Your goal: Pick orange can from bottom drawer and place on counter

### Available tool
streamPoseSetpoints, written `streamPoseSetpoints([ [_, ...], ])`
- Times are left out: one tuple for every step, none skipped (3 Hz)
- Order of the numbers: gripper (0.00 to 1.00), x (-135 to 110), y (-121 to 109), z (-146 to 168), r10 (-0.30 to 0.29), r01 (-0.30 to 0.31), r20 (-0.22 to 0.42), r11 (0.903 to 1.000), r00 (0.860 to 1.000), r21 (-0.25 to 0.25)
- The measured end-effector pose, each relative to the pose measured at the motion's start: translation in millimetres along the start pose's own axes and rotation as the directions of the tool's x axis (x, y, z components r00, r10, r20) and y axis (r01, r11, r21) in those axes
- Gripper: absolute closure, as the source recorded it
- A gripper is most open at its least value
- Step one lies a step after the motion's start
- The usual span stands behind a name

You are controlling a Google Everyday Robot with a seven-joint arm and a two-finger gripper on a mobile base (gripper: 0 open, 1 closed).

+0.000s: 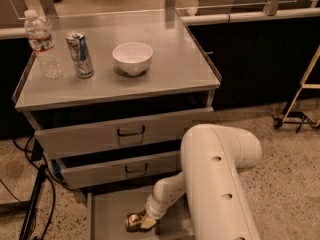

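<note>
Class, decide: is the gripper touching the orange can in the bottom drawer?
Yes. In the camera view the gripper overlaps the right side of the orange can in the bottom drawer, and it is shut on the can.

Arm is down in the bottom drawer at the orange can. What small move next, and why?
Probably keep lifting: the pincer is shut on the orange can, which is already off the bottom drawer floor.

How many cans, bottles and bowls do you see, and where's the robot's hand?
Cans: 2 (blue-and-silver can on counter, orange can in bottom drawer)
Bottle: 1
Bowl: 1
Total: 4
Hand: in the bottom drawer, at the orange can
</note>
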State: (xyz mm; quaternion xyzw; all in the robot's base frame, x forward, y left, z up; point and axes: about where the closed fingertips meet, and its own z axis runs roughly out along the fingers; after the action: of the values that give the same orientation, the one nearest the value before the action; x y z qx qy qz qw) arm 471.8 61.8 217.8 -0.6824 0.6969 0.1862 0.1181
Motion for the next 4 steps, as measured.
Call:
streamPoseSetpoints([
  [1.00, 5.7, 0.7, -23.7, 0.040, -0.040, -0.030, 0.9987, 0.999, 0.033],
  [1.00, 11.3, 0.4, -69.3, 0.102, -0.094, -0.070, 0.9899, 0.992, 0.106],
  [1.00, 25.8, 16.1, -109.8, 0.167, -0.151, -0.087, 0.9746, 0.982, 0.165],
  [1.00, 31.8, 28.6, -110.5, 0.166, -0.150, -0.098, 0.9771, 0.981, 0.151],
])
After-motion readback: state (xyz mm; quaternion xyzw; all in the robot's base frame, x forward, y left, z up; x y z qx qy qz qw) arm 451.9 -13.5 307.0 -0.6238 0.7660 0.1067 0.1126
